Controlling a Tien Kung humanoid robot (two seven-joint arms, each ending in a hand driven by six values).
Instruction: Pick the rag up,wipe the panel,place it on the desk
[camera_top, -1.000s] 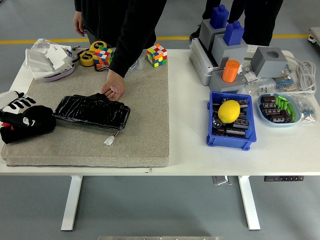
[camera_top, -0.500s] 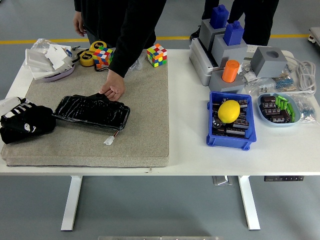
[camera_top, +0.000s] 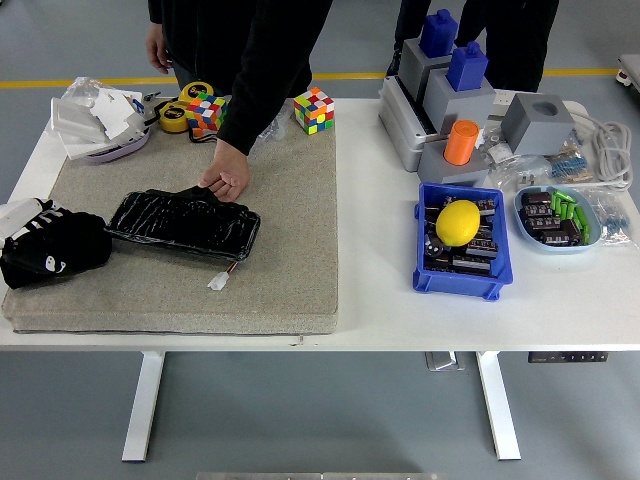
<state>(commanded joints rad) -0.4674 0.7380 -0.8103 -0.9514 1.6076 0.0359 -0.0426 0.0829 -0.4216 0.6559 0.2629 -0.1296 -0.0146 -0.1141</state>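
Observation:
A glossy black panel (camera_top: 185, 222) lies on the grey felt mat (camera_top: 290, 230) at the left of the table. A person's hand (camera_top: 228, 180) presses on the panel's far edge. My left hand (camera_top: 50, 248), black with white markings, rests at the mat's left edge, right at the panel's left end and touching its corner. The white part of my own arm shows at the hand's far side by the table's left edge. Whether the hand holds the rag is hidden. My right hand is out of the picture.
A small white connector (camera_top: 220, 281) lies on the mat in front of the panel. Cubes (camera_top: 313, 108), tape rolls (camera_top: 178, 115) and a purple dish (camera_top: 105, 135) line the back left. A blue bin holding a yellow lemon (camera_top: 459, 222), grey blocks (camera_top: 445, 90) and a parts tray (camera_top: 558, 217) stand on the right.
My left hand has come down a little toward the mat, beside the panel. The person's hand and the panel have stayed put.

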